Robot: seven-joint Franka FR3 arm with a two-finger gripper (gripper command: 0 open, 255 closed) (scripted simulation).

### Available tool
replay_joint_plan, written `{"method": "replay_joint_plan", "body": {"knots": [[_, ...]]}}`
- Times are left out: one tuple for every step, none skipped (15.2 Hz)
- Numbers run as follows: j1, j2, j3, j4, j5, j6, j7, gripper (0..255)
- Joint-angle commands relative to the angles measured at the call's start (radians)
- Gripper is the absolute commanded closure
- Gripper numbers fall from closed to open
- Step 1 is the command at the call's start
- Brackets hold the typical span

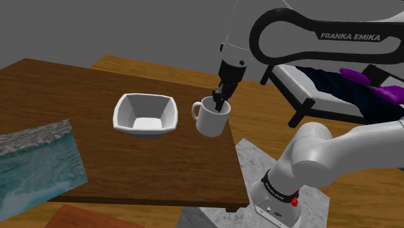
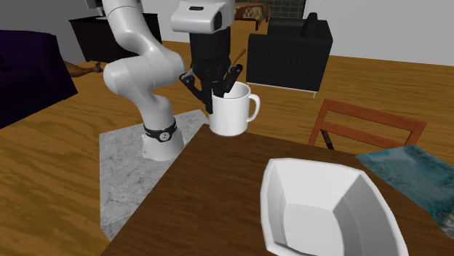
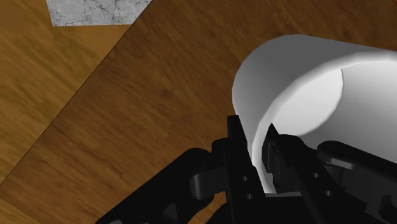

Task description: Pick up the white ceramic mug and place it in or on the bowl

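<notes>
A room with plain grey walls and a floor [image 2: 58,153] of light, grained wood planks is seen. Much of the space is taken up by a dark brown wooden table [image 1: 78,97] with a flat, smooth top. The glossy white arm [image 2: 138,73] with rounded joints is mounted on a box-shaped stand [image 2: 124,167] of grey, marble-veined stone, set just beside the table's edge. A blocky black armchair [image 2: 291,51] is seen against the far wall, and a red-brown wooden chair [image 2: 367,124] is drawn up to the table. A flat mat [image 1: 35,162] printed with a blue-green, watery pattern lies on the table at the shoulder view's left.

A white bowl [image 1: 171,114], squarish with faceted, sloping walls and a flat bottom, rests on the table. Just beside it, near the table's edge toward the stand, a smooth white cylindrical mug [image 1: 212,120] with a loop handle is held upright. Its base is clear of the table. The mug's rim wall is clamped by the black gripper [image 1: 218,102], with one of the fingers [image 3: 235,143] outside the wall and the other inside.
</notes>
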Motion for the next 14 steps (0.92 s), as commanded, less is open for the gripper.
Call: {"method": "replay_joint_plan", "body": {"knots": [[0.000,-0.002,-0.001,0.026,-0.001,-0.028,0.001,255],[-0.001,-0.002,-0.002,0.040,-0.002,-0.042,0.001,255],[-0.001,-0.002,-0.003,0.052,-0.003,-0.054,0.001,255],[-0.003,0.042,0.002,0.083,-0.003,-0.041,0.005,255],[-0.006,0.086,0.006,0.116,-0.004,-0.029,0.009,255],[-0.008,0.129,0.011,0.149,-0.006,-0.020,0.013,255],[-0.011,0.171,0.016,0.184,-0.008,-0.012,0.018,255],[-0.013,0.214,0.021,0.219,-0.010,-0.005,0.022,255],[-0.015,0.255,0.025,0.256,-0.013,0.000,0.027,255],[-0.017,0.296,0.030,0.294,-0.017,0.004,0.032,255],[-0.019,0.337,0.034,0.332,-0.020,0.006,0.038,255],[-0.021,0.378,0.039,0.372,-0.025,0.007,0.043,255],[-0.022,0.419,0.043,0.413,-0.029,0.006,0.049,255],[-0.024,0.459,0.047,0.455,-0.034,0.004,0.055,255]]}}
